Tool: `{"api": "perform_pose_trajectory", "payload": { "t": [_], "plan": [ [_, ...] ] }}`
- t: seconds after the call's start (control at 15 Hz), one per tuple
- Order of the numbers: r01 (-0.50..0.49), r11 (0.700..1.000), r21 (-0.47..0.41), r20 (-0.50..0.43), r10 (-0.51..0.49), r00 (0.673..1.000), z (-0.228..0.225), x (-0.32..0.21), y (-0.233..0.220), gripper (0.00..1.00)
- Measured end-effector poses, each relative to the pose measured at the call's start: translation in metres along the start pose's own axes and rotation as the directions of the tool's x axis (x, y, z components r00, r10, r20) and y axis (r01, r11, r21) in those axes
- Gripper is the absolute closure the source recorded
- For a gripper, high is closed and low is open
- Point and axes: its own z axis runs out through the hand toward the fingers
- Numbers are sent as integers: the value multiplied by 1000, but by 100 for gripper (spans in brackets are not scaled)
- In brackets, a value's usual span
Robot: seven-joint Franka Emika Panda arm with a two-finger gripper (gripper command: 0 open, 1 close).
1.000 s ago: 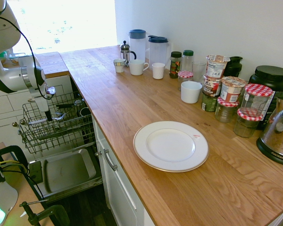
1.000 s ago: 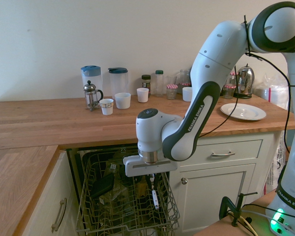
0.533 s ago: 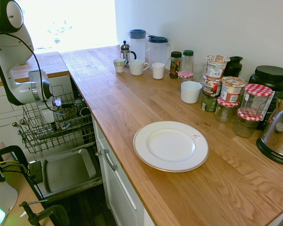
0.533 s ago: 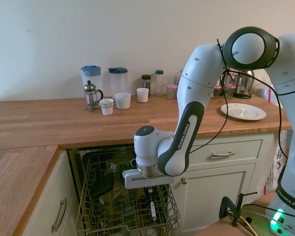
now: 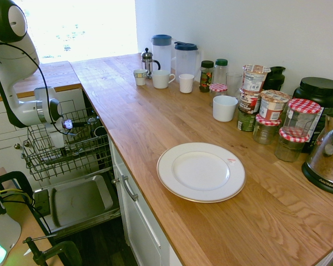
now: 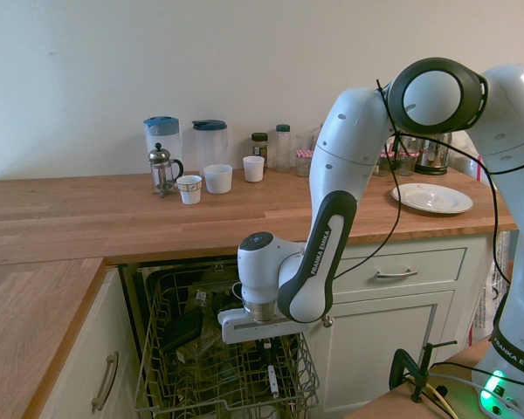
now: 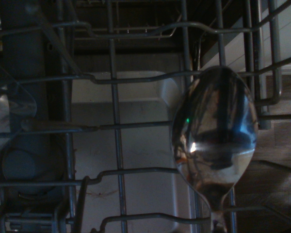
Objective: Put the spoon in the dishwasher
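- Jaws (image 6: 267,351) low over the wire rack (image 6: 218,407) of the open dishwasher (image 5: 83,198), closed to a narrow grip, apparently on the spoon (image 7: 216,131).
- Spoon over the rack wires: bowl out beyond the jaws, handle running back towards them. Long axis looks to lead away from the grip rather than across it; exact tilt cannot be told.
- The one arm (image 6: 323,227) carries it, reaching in over the rack from its base side.
- Relation that matters: bowl against wires. The wrist view shows it overlapping several; whether it touches them or has a gap beneath is unclear.
- Step in hand, as judged: lowering and placing, late in the task. Next, likely settle the spoon on the wires, then part the jaws. A slim handle could slip through the grid.
- Hard to make out: handle end and grip contact, cut off in the wrist view. Fingertips dark against a cluttered rack; a slim pale strip (image 6: 272,381) beneath them cannot be firmly identified.
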Motion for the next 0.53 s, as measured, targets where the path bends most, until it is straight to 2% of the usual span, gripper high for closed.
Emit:
{"api": "perform_pose_trajectory", "payload": {
  "t": [0.53],
  "plan": [
    [5,1000,28,-13,-5,1000,-15,-3,-11,0]
  ]
}}
